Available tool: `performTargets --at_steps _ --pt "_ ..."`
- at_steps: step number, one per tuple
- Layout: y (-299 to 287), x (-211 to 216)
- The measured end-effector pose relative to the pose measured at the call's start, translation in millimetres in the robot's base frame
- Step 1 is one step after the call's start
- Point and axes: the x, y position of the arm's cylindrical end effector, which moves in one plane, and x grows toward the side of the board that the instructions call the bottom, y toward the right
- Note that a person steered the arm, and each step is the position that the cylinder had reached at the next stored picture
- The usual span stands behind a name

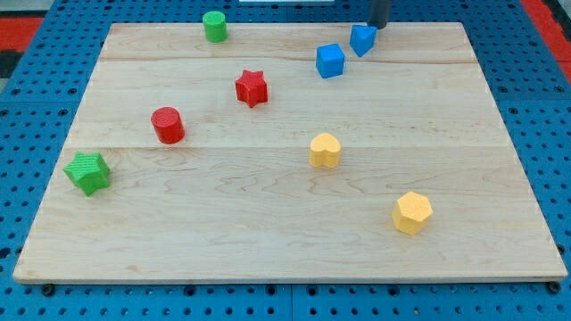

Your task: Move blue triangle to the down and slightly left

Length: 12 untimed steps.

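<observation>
The blue triangle [362, 39] lies near the top edge of the wooden board [285, 232], right of centre. My tip [378, 27] is at the view's top, just up and right of the triangle, touching or almost touching its upper right corner. A blue cube [330, 61] sits just down and left of the triangle, a small gap between them.
A green cylinder [214, 26] stands at the top left. A red star [252, 87] and a red cylinder [167, 125] lie left of centre. A green star [87, 172] is at the left edge. A yellow heart-like block [325, 150] and a yellow hexagon [412, 212] lie lower right.
</observation>
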Motion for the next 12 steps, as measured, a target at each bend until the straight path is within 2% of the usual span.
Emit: performTargets --at_steps 2,3,5,8,9,10,11,12 --pt "1 26" --pt "16 20" --pt "-28 1" --pt "-32 95" --pt "0 81" --pt "19 99" --pt "20 138" --pt "1 150"
